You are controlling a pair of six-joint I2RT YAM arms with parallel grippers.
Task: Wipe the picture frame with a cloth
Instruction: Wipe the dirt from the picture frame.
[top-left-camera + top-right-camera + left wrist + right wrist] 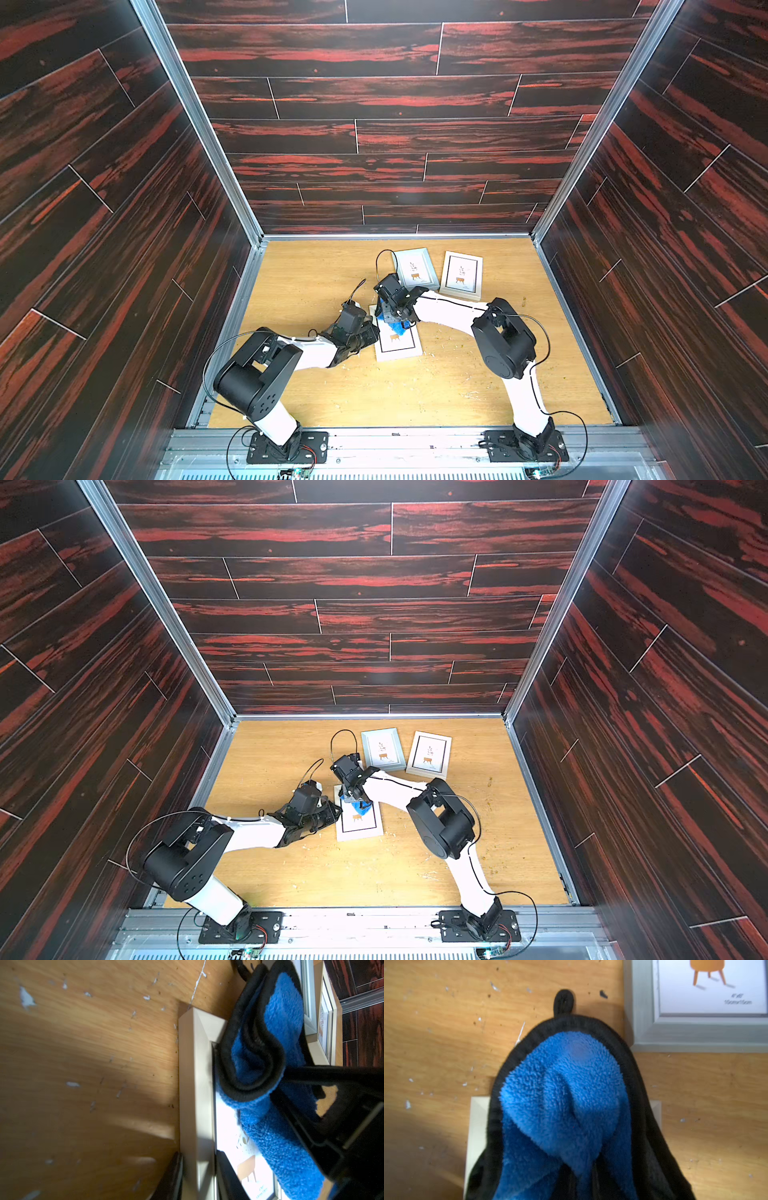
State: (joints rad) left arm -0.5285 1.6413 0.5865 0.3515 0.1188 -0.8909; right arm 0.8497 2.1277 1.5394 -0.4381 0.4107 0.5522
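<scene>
currently the wiping step looks in hand, with the first pass barely begun. at the left, the left end effector [372,331] grips the left-hand rail of the white picture frame [401,349]. its fingers [227,1174] stand narrowly apart on either side of that rail, pinning the frame flat on the counter [436,395]. the blue cloth [395,329] lies bunched on the frame's far end, its corner loop [563,1001] spilling past onto the counter. the right end effector [391,316] is clamped tight on the cloth's gathered folds from above. further right, a grey-blue frame [415,268] and a beige frame [462,275] lie apart. next, the cloth likely needs dragging down the glass under light pressure while the left grip stops the frame sliding.
</scene>
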